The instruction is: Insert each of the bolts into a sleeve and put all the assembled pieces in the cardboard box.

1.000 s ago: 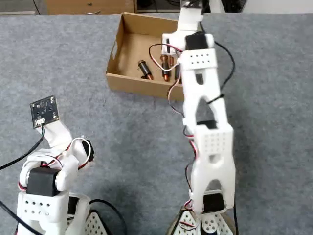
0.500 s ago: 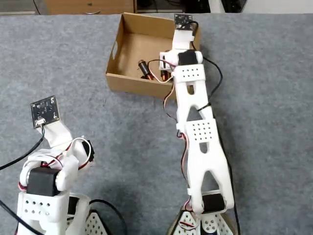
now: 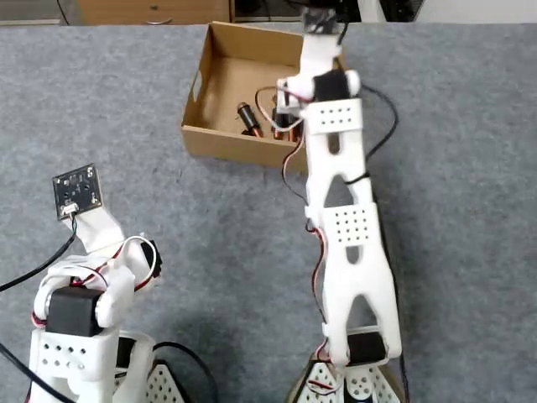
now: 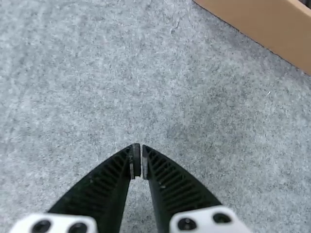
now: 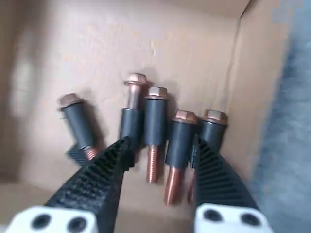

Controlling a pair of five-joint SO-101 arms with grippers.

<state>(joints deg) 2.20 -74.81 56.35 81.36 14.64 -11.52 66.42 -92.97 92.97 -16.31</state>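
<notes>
Near your side, left jaws clenched; far out, right jaws released over the box.
Your left arm sits folded low, its jaws tip to tip above the grey bench. Your right arm stretches across to the box, jaws partly open above five sleeved bolts lying on the cardboard floor.

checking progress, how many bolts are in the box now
5, all sleeved, in the cardboard box: one bolt lying apart, four bolts side by side nearer the box's side wall. More could hide beneath the end effector.
</notes>
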